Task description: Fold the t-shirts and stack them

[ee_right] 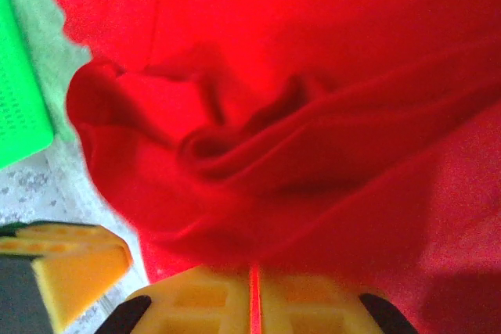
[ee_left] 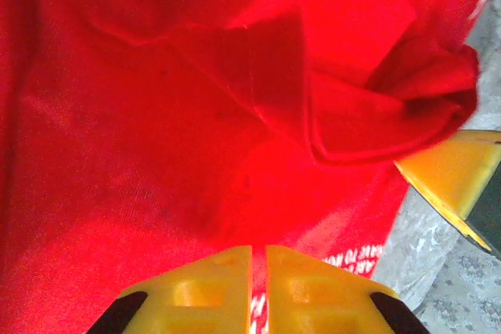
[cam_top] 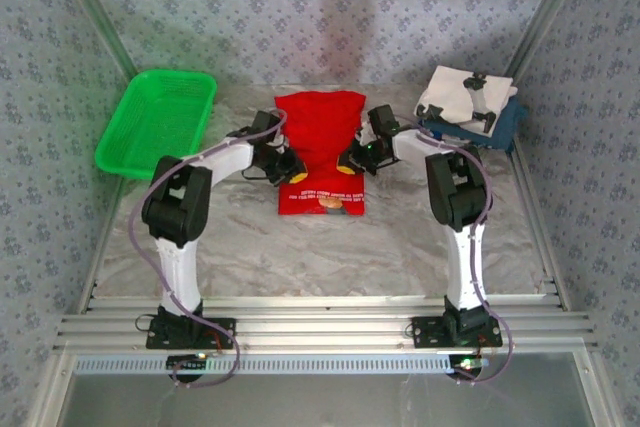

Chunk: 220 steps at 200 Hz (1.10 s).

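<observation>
The red t-shirt lies lengthwise in the middle of the table, with its printed end nearest the arms. My left gripper is over the shirt near its left edge and my right gripper near its right edge, about halfway along. In the left wrist view the yellow jaws are nearly shut, with the red cloth and its print showing through the gap. The right wrist view shows the same: jaws nearly shut over bunched red fabric. A folded white t-shirt rests on a dark blue one at the back right.
A green plastic basket stands at the back left, its edge also in the right wrist view. Patterned walls enclose the table on three sides. An aluminium rail runs along the near edge by the arm bases.
</observation>
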Motion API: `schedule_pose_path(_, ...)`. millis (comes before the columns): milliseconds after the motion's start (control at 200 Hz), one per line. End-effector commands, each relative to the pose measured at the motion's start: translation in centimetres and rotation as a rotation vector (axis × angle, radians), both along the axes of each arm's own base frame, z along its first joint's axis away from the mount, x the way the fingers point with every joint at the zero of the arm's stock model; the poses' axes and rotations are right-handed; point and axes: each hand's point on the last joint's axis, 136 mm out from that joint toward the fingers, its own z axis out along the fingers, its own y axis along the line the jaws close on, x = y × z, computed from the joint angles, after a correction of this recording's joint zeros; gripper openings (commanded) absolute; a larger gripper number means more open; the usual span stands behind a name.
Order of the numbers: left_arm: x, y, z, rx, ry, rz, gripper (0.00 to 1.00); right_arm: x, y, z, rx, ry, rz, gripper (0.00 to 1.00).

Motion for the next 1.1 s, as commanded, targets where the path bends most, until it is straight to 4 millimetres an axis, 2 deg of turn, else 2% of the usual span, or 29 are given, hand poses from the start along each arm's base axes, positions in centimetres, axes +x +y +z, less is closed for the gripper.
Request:
schedule_pose_path(0,2.4,-2.1,0.6,-0.050,-0.042,0.004,0.12,2.4,0.1,0.1,0.030,-0.017,-0.037,0.12)
schedule_pose_path(200,6.5,-1.6,-0.8,0.015,-0.063,0.080,0.14,5.4,-0.7,0.0,0.051,-0.034,-0.104,0.12)
schedule_pose_path(365,9.7,-0.6,-0.9,0.033,-0.086,0.136,0.16,6.9,-1.3,-0.1,0.068,-0.041,-0.155,0.15)
schedule_pose_path(510,10.6,1.8,-1.2,0.076,-0.077,0.172,0.18,7.2,-1.9,0.2,0.073,-0.036,-0.174,0.18)
schedule_pose_path(550,10.6,2.4,-0.7,0.072,-0.080,0.181,0.20,7.0,-2.1,0.9,0.074,-0.048,-0.174,0.19)
schedule_pose_path(590,10.5,2.9,0.9,0.053,-0.108,0.185,0.23,6.8,-2.4,2.3,0.074,-0.076,-0.165,0.22)
schedule_pose_path(685,9.0,3.7,6.0,0.027,-0.216,0.162,0.42,5.0,-3.2,5.4,0.027,-0.114,-0.114,0.30)
schedule_pose_path(740,7.2,4.2,8.0,0.021,-0.238,0.145,0.55,3.1,-3.8,6.7,0.001,-0.096,-0.092,0.39)
schedule_pose_path(789,5.3,4.7,9.4,0.018,-0.245,0.138,0.63,1.4,-4.0,8.0,-0.006,-0.100,-0.071,0.47)
schedule_pose_path(854,2.7,5.1,9.8,0.008,-0.231,0.126,0.67,-1.2,-4.5,8.8,-0.023,-0.105,-0.046,0.57)
schedule_pose_path(904,0.9,5.3,9.7,-0.001,-0.214,0.113,0.68,-3.2,-4.9,8.6,-0.034,-0.082,-0.039,0.62)
schedule_pose_path(1009,-2.8,5.7,8.3,-0.012,-0.156,0.084,0.69,-7.4,-5.6,6.4,-0.051,-0.008,-0.022,0.66)
schedule_pose_path(1079,-4.8,5.5,7.0,-0.027,-0.124,0.059,0.69,-9.0,-5.6,5.6,-0.048,0.002,-0.011,0.68)
schedule_pose_path(1094,-5.2,5.3,6.8,-0.034,-0.120,0.051,0.69,-9.9,-5.8,4.7,-0.054,0.026,-0.007,0.68)
